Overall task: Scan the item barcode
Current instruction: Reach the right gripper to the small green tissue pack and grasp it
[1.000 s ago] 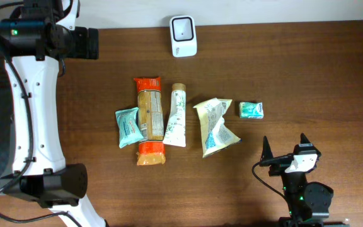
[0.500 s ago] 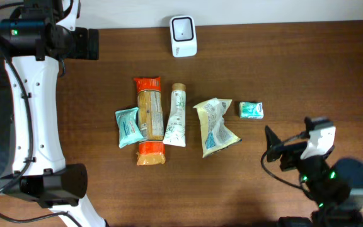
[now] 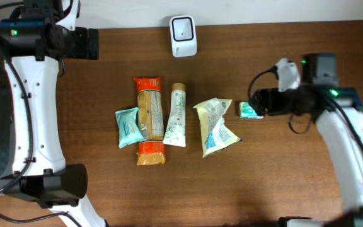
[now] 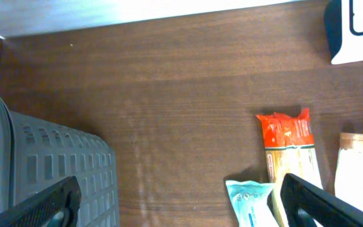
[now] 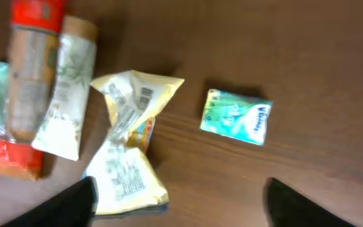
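The green tissue pack (image 5: pixel 236 116) lies flat on the table, just right of the yellow pouch (image 5: pixel 128 151); the right gripper (image 5: pixel 184 203), the nearer arm, hangs over the pack, which sits ahead and slightly off-centre; its jaws are spread wide and empty; the pack's long axis runs nearly along their closing line, so a wrist turn looks needed; the scanner (image 3: pixel 183 36) stands well up-left of the pack; the left gripper (image 4: pixel 184 202), far left of the pack, gapes wide
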